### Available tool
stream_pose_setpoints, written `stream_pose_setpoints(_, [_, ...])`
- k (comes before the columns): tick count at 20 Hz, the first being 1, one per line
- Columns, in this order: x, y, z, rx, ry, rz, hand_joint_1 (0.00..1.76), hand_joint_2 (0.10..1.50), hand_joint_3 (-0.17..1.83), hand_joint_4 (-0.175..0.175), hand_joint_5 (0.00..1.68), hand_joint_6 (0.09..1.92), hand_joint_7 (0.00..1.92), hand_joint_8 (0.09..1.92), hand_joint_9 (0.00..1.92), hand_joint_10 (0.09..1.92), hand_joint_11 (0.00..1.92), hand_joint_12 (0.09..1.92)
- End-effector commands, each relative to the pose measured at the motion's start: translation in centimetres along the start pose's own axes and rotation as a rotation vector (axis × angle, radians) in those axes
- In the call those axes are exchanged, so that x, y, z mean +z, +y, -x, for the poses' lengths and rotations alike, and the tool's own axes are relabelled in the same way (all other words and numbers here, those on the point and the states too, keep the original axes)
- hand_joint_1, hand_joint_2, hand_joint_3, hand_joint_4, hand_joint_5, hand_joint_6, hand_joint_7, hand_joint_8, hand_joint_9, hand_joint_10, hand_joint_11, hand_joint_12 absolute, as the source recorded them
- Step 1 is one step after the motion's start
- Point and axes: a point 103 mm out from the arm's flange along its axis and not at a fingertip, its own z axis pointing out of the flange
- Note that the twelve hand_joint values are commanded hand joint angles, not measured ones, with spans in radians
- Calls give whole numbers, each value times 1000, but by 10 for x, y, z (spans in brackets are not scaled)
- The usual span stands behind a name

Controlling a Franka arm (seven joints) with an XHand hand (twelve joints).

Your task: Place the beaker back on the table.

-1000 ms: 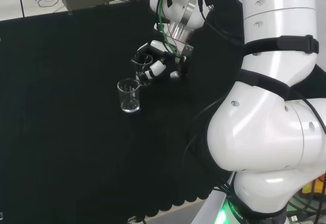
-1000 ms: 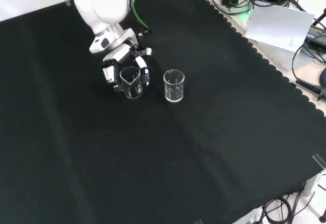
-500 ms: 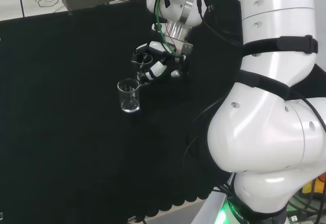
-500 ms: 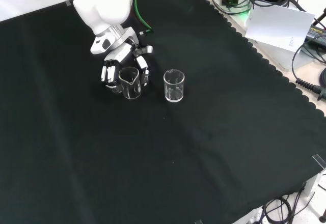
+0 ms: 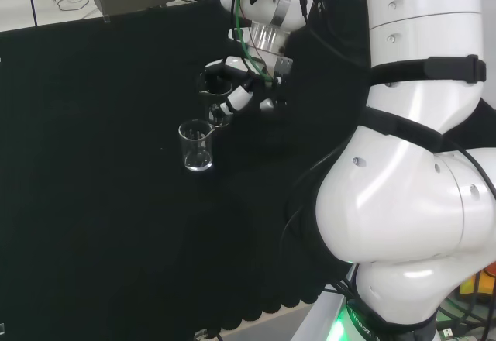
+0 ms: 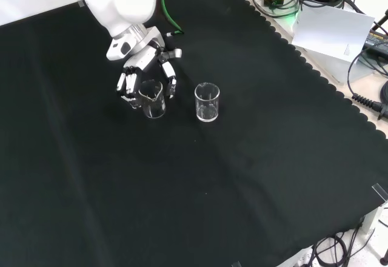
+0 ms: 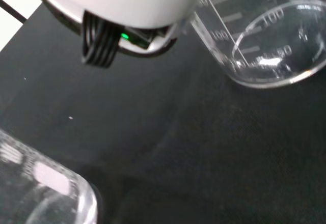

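Black and white hand (image 6: 143,71), fingers spread and relaxed around the small clear glass beaker (image 6: 153,99), which stands upright on the black-cloth bench (image 6: 242,176). Second clear glass beaker (image 6: 207,102) stands near, on its right in the front view.

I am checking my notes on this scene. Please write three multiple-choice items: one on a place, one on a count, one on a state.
1. In the front view, the free beaker stands where from the hand?
A left
B right
C behind

2. How many beakers stand on the cloth in the front view?
A one
B two
C four

3. The beaker at the hand is:
A upright
B tipped over
C upside down

Answers: 1 B, it stands right of the hand. 2 B, two show. 3 A, its rim faces up.
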Motion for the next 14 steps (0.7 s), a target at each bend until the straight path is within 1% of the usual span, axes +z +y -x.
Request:
stream_pose_setpoints(1, [-31, -22, -25, 16, -31, 37, 973, 485, 592, -85, 367, 445, 327, 788, 801, 87, 277, 1385])
stream_pose_setpoints(6, [-74, -50, -59, 38, -87, 103, 958, 492, 577, -85, 371, 426, 325, 783, 793, 87, 259, 1394])
stream_pose_setpoints(8, [-84, -60, -69, 48, -103, 127, 952, 498, 568, -85, 373, 414, 322, 780, 788, 87, 246, 1399])
stream_pose_setpoints(9, [-90, -69, -78, 59, -117, 153, 949, 501, 561, -87, 361, 394, 302, 779, 775, 87, 235, 1404])
stream_pose_setpoints(10, [-93, -73, -83, 65, -123, 164, 947, 505, 556, -88, 349, 376, 281, 778, 762, 87, 226, 1407])
stream_pose_setpoints(14, [-104, -93, -101, 88, -128, 201, 941, 514, 543, -91, 324, 317, 236, 779, 734, 87, 190, 1418])
